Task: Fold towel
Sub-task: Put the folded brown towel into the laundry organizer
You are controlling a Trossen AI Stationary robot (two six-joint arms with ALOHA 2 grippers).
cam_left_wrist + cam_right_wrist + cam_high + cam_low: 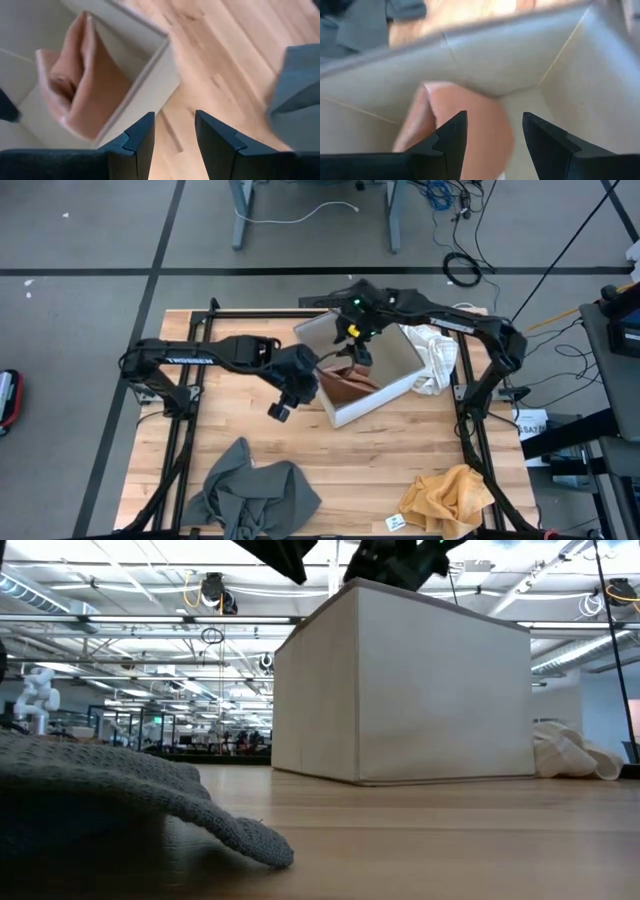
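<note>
The left gripper (281, 409) hangs over the table just beside the white box (400, 352), claws spread and empty. The folded pink towel (345, 385) sits inside the box, probably dropped there. The right gripper (352, 345) hovers over it, claws spread, holding nothing.

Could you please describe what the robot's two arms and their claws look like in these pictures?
Both arms are dark and jointed; the left arm carries white TROSSEN lettering. The right arm shows small green and yellow lights near its wrist. The left claw and right claw each have two dark, angular, flat-faced fingers.
</note>
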